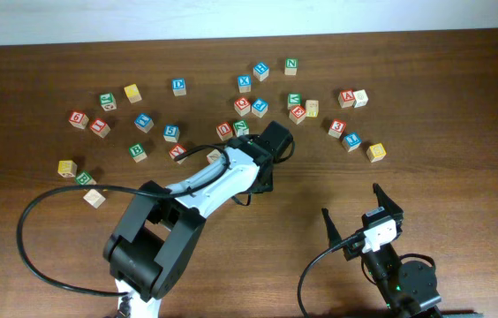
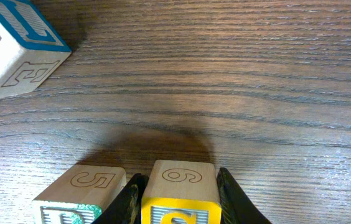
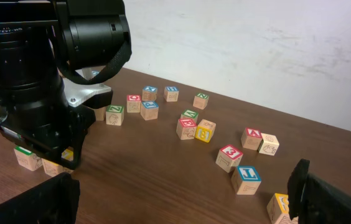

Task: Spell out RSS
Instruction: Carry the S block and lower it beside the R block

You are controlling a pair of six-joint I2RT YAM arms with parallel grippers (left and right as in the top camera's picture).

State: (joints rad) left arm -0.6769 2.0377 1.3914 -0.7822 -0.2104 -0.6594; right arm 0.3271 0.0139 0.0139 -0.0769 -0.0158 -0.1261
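Note:
In the left wrist view my left gripper (image 2: 179,199) is part open around a yellow-faced cube (image 2: 182,177) resting on the table; its letter is cut off and its top face shows an engraved 6. Just left of it, outside the jaw, stands a green-lettered cube (image 2: 82,186) with an engraved 5; its letter is cut off too. In the overhead view the left gripper (image 1: 271,146) hides both cubes. My right gripper (image 1: 364,212) is open and empty near the front edge. Other yellow cubes lie at the left (image 1: 132,93) and at the right (image 1: 375,152).
Several letter cubes are scattered across the back of the table (image 1: 258,72). A blue-lettered cube (image 2: 14,50) stands ahead and left of the left gripper. A blue T cube (image 3: 246,179) and a yellow cube (image 3: 279,208) lie near my right gripper's right finger.

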